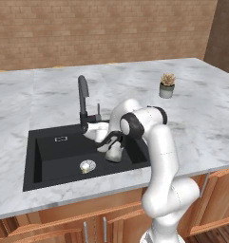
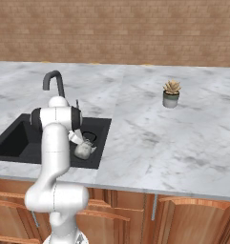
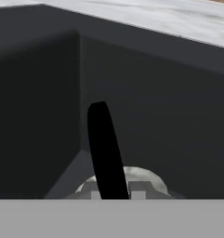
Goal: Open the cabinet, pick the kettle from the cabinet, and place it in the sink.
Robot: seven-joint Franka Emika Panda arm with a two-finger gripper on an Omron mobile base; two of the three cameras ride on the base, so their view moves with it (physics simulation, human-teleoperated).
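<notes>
The pale silvery-cream kettle (image 1: pixel 115 152) is low inside the black sink (image 1: pixel 44 159), against its right wall, and is also seen from the other side (image 2: pixel 82 151). My gripper (image 1: pixel 112 143) reaches down into the basin from above it. In the hand view the kettle's thin black handle (image 3: pixel 105 148) rises between my fingertips, with my gripper (image 3: pixel 115 195) shut on it and the round kettle top (image 3: pixel 146 179) just beneath. Whether the kettle rests on the basin floor I cannot tell. The cabinet is in view.
A tall black curved faucet (image 1: pixel 82 95) stands behind the basin, close to my arm. The round silver drain (image 1: pixel 87 166) lies left of the kettle. A small potted plant (image 1: pixel 167 85) sits on the marble counter (image 1: pixel 206 118) to the right. Wooden base cabinets run below the counter edge.
</notes>
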